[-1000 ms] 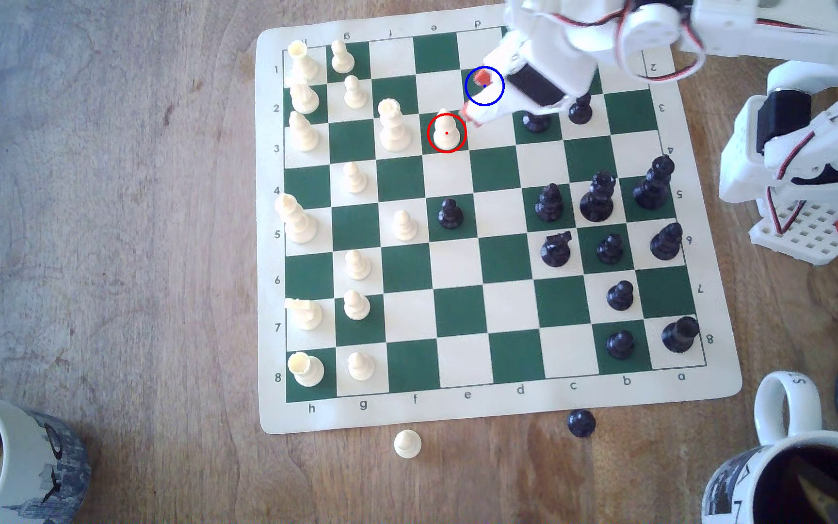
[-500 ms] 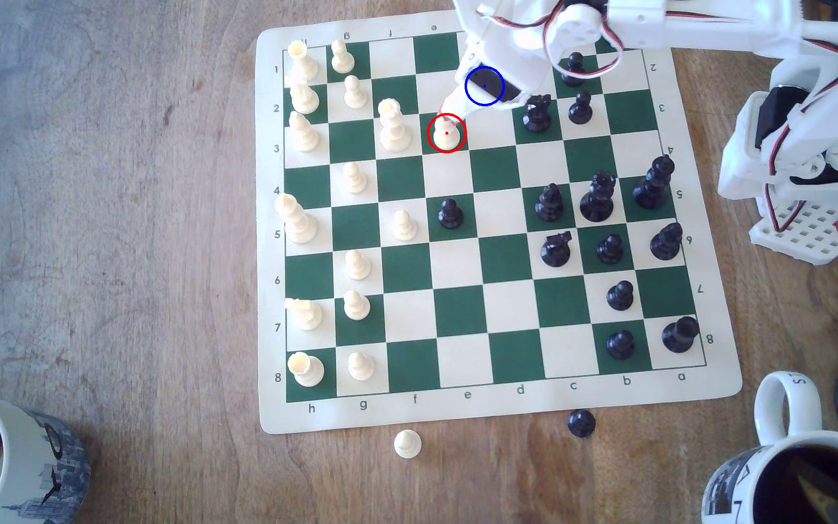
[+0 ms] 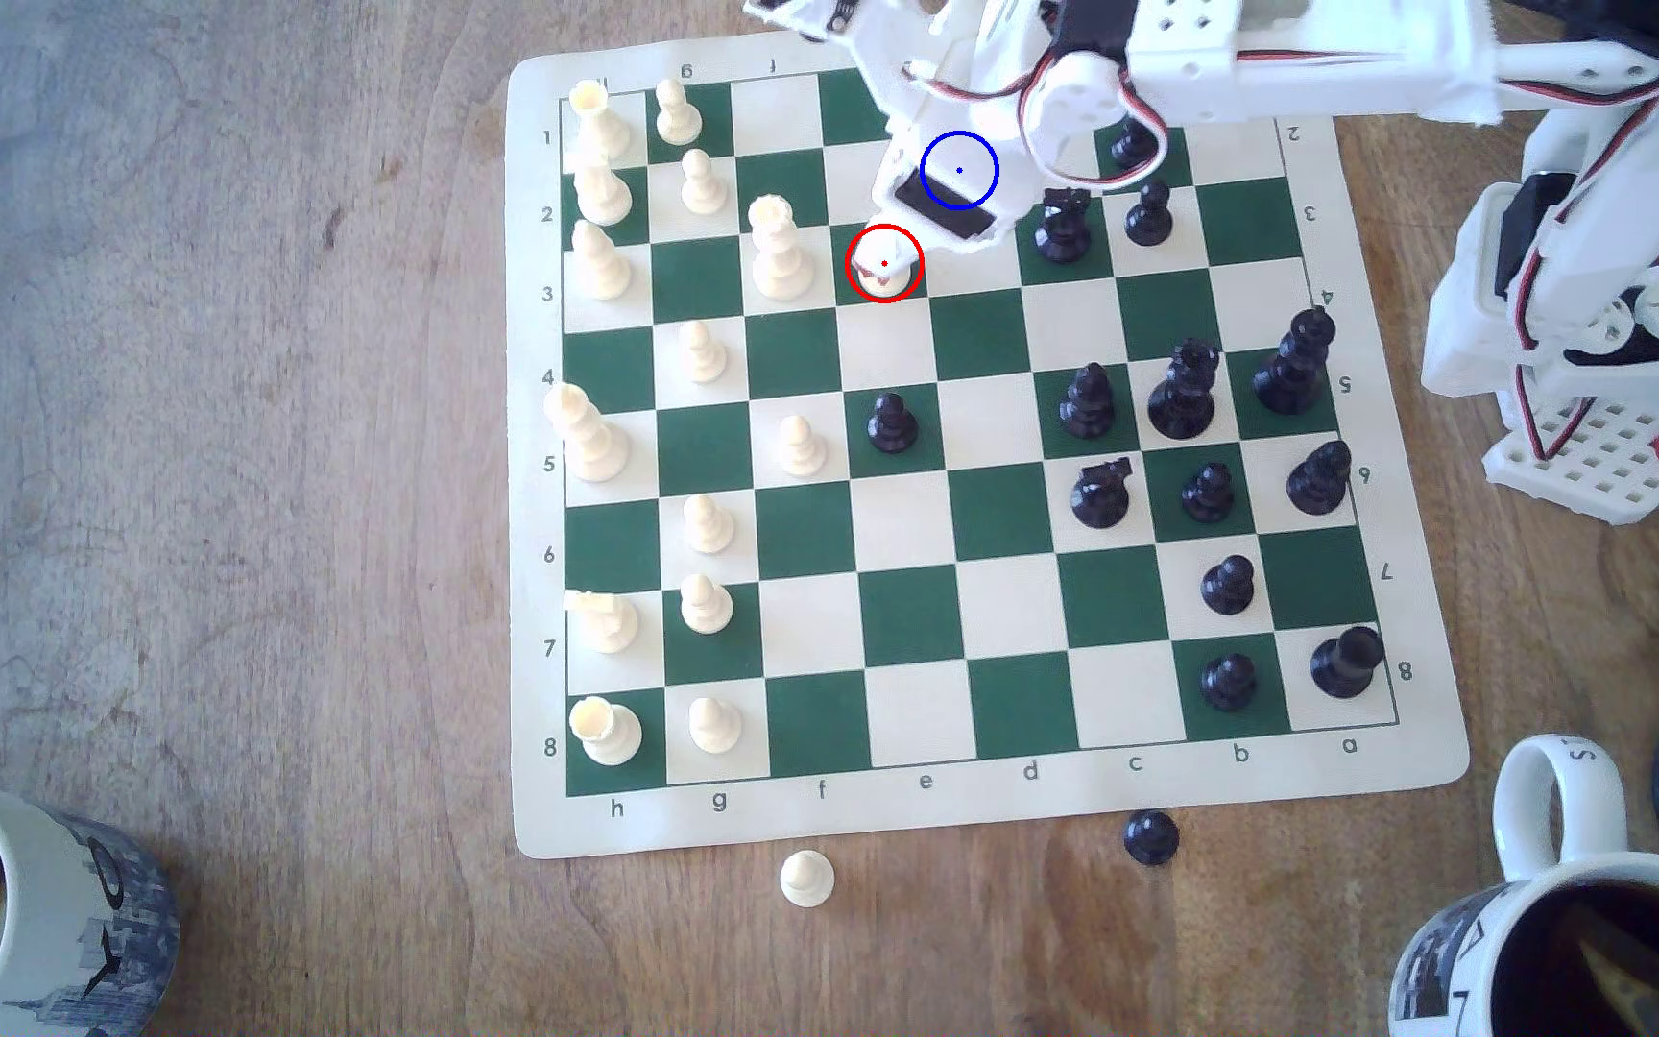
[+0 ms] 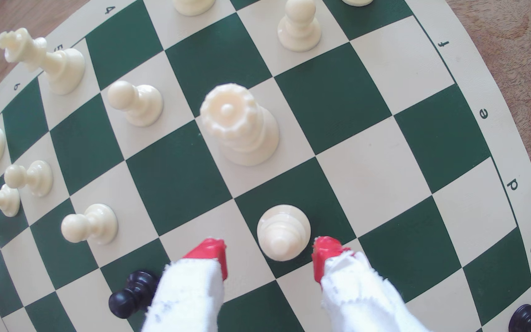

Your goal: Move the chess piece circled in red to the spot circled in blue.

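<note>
On the table [image 3: 207,499], the board [image 3: 1005,808] lies under the arm, reaching in from the exterior view's right and hanging over the blue-ringed square [image 3: 959,171], which it hides. The bishop [image 4: 283,231] stands upright on its red-ringed green square, long axis vertical, next to the taller crowned piece [image 4: 238,124]. The jaws [image 4: 269,255] gape wide and hold nothing; in the wrist view their red tips sit either side of the bishop's near edge, the right tip just beside its base, the left well clear. The grasp probably needs a little more reach forward.
</note>
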Tool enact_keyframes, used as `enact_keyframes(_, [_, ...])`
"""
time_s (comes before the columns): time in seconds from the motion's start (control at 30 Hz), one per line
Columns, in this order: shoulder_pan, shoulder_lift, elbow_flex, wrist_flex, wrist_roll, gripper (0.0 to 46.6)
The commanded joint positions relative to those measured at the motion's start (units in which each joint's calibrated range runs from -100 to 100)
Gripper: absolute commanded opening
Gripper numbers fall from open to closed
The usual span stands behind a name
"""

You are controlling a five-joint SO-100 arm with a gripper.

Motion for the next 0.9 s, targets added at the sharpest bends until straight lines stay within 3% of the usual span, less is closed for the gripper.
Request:
enact_keyframes(0.0, [-0.19,0.22,-6.03,-1.52,0.10,14.8])
enact_keyframes(0.87, [-0.50,3.54,-6.84,-2.91,0.49,13.9])
